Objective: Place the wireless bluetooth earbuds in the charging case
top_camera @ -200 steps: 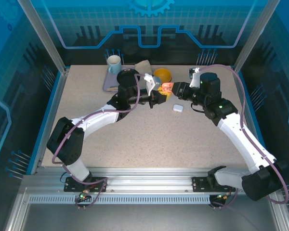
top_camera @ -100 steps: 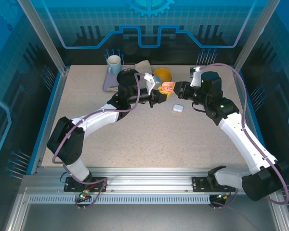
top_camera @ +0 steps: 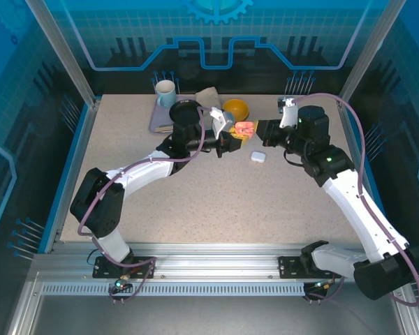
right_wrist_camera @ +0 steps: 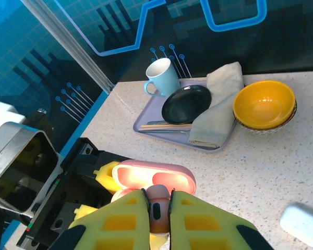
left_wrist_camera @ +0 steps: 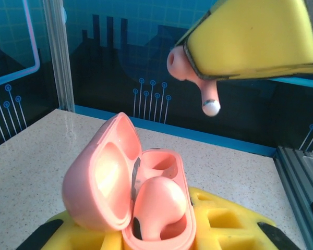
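Observation:
A salmon-pink charging case (left_wrist_camera: 101,182) stands with its lid open, and my left gripper (left_wrist_camera: 156,242) is shut on its base. One pink earbud (left_wrist_camera: 159,205) sits in the near socket of the case; the far socket is bare. My right gripper (right_wrist_camera: 159,208) is shut on a second pink earbud (right_wrist_camera: 158,205), which hangs stem down (left_wrist_camera: 190,73) just above and beyond the case (right_wrist_camera: 154,176). In the top view the two grippers meet at the case (top_camera: 244,128), the left gripper (top_camera: 232,142) to its left and the right gripper (top_camera: 260,130) to its right.
A white case (top_camera: 258,158) lies shut on the table below the grippers. At the back stand a lilac tray (right_wrist_camera: 146,125) with a black dish (right_wrist_camera: 187,103) and a grey cloth (right_wrist_camera: 216,104), a pale blue mug (right_wrist_camera: 161,78), and a yellow bowl (right_wrist_camera: 263,104).
My right gripper's jaws have narrowed onto the pink earbud, and the right arm has drawn back slightly to the right. The left gripper and the case have stayed put.

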`<state>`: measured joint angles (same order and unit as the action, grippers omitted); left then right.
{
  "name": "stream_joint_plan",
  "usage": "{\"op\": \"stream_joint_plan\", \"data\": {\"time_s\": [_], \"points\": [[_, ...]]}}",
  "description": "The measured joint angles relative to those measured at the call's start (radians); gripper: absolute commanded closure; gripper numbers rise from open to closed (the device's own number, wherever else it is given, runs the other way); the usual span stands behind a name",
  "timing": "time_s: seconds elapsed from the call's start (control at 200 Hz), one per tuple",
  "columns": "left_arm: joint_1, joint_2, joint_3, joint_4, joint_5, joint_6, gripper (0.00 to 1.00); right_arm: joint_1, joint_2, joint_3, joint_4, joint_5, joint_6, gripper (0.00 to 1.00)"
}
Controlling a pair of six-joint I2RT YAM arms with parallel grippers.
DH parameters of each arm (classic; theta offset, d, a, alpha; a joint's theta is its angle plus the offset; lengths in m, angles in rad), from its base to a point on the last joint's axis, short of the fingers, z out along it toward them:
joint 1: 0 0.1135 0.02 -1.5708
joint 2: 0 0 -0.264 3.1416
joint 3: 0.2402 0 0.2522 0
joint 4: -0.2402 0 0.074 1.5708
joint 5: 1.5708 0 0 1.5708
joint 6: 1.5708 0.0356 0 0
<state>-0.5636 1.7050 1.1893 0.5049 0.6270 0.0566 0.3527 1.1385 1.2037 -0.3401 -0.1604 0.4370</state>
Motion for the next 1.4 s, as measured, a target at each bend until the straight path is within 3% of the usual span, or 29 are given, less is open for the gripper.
{"op": "stream_joint_plan", "data": {"time_s": [0.635,1.125,1.401], "points": [[0.006,0.000,0.050,-0.127,0.084,0.050,1.00,0.071,0.005,0.068,-0.103,0.035,-0.480,0.99],[0.013,0.000,0.054,-0.164,0.106,0.059,1.00,0.132,0.044,0.068,-0.116,0.227,-0.577,1.00],[0.018,0.000,0.053,-0.163,0.111,0.058,1.00,0.119,0.068,0.069,-0.120,0.293,-0.521,0.97]]}}
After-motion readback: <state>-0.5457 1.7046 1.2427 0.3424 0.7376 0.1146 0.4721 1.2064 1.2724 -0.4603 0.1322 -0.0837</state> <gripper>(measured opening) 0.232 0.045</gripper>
